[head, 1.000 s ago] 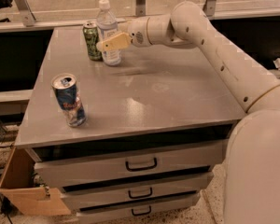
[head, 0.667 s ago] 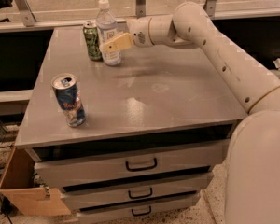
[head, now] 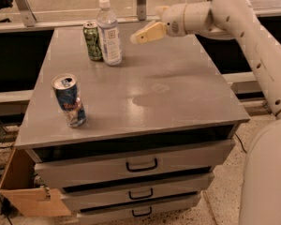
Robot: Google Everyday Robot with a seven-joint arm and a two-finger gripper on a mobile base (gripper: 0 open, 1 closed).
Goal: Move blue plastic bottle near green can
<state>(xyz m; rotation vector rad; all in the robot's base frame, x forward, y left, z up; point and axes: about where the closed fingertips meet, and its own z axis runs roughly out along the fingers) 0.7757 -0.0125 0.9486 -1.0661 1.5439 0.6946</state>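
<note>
So the blue plastic bottle (head: 108,34) is standing upright at the back left of the grey table (head: 178,93). It's right up against the green can (head: 92,42) on the can's right, touching or as good as. Going by that, the job looks pretty much done.

The gripper (head: 136,37) hangs above the table to the right of the bottle, clearly apart from it and pointing its way. It's spread wide open, and it isn't on the bottle.

Handling-wise, the bottle is thin clear plastic with a bluish tint, a white screw cap and a paper-looking label round the middle. It's probably light, and the walls would likely give under a hard squeeze. It's tall and narrow, so it's tippy, and a nudge up near the cap could knock it into the can. The best place to grab it would be around the labelled middle, where it's straight-sided and a bit less slick than bare plastic.

The green can is short, stiff metal with a silver top and pale swirls. A blue-and-silver can (head: 69,101) stands well apart near the front left edge. The tabletop is smooth, slightly shiny metal, so things would slide on it easily. There are drawers (head: 140,165) underneath.
</note>
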